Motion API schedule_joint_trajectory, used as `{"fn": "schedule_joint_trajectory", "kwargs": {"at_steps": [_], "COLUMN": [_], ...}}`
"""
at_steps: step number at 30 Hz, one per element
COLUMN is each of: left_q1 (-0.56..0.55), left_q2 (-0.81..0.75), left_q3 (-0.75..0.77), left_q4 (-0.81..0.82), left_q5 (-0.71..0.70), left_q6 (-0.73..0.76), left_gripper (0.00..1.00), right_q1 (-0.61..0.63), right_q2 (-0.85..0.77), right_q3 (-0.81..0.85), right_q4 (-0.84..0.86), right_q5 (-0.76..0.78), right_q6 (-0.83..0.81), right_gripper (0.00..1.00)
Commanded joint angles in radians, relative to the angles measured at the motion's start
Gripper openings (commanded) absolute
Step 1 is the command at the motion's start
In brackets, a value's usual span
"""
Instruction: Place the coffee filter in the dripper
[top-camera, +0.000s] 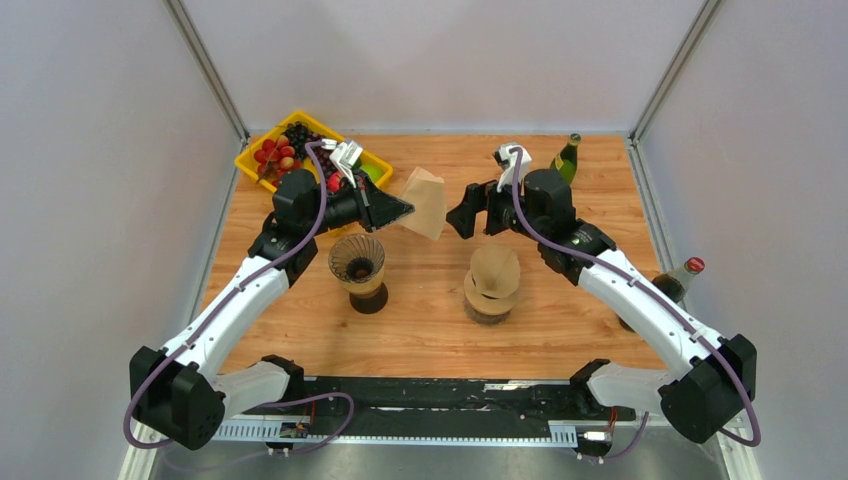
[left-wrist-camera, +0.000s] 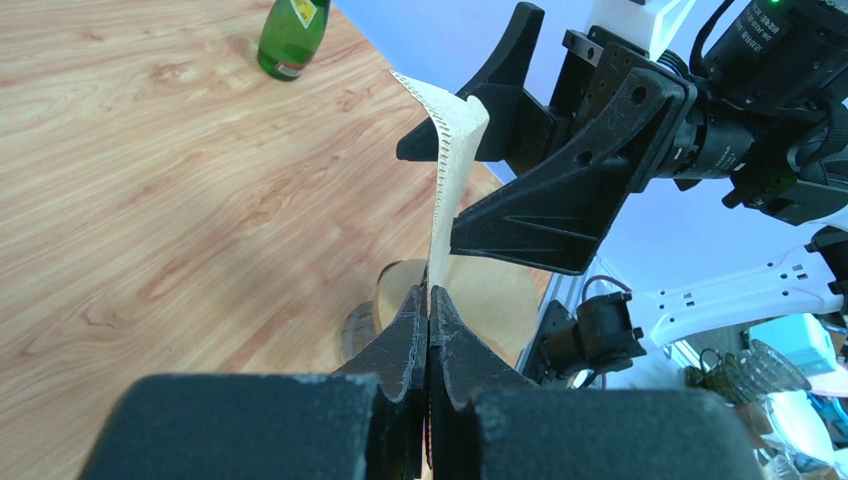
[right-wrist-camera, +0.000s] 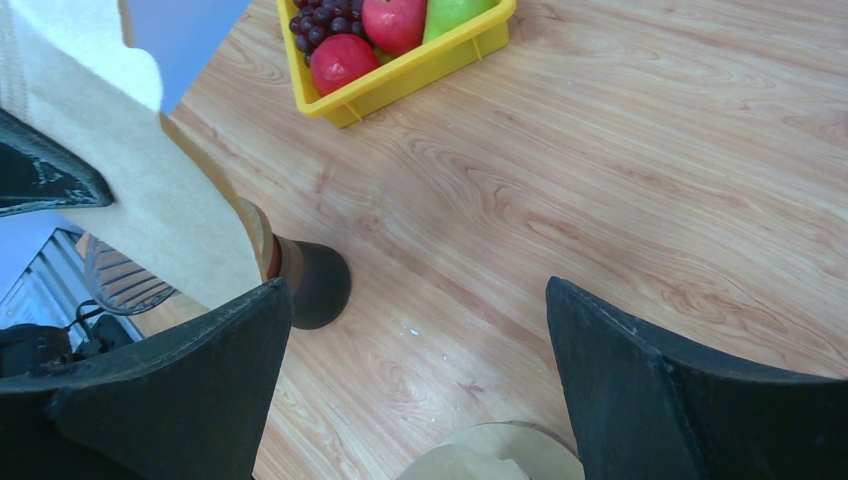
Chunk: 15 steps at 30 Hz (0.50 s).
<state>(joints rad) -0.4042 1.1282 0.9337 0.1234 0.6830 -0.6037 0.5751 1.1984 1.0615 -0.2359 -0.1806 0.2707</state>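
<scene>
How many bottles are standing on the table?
2. A green bottle stands at the back, right of centre; a red-capped bottle stands near the right edge, partly hidden behind the right arm.

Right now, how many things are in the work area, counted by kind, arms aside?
bottles: 2, the green bottle and the red-capped bottle
dripper: 1
fruit tray: 1
filter stack: 1
held filter: 1
Total: 6

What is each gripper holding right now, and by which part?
The left gripper pinches the coffee filter by one edge; the right gripper is open, holding nothing.
</scene>
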Motion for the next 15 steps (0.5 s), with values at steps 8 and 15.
{"fn": "schedule_joint_trajectory", "kwargs": {"at_steps": [8,15], "left_q1": [0.001,0.002], "left_q2": [-0.030,-0.028], "left_q3": [0.000,0.004], "left_q4": [0.007,-0.007], "left_q5": [-0.009,-0.023], "left_q6": [0.005,0.013], "left_gripper": [0.00,0.00], "right_q1": [0.000,0.000], "right_q2": [-0.007,-0.035], "right_q3": [0.030,0.016], "right_q4": [0.075,0.053], "right_q5": [-0.073,0.010], "right_q6": [0.041,0.051], "right_gripper": [1.00,1.00]}}
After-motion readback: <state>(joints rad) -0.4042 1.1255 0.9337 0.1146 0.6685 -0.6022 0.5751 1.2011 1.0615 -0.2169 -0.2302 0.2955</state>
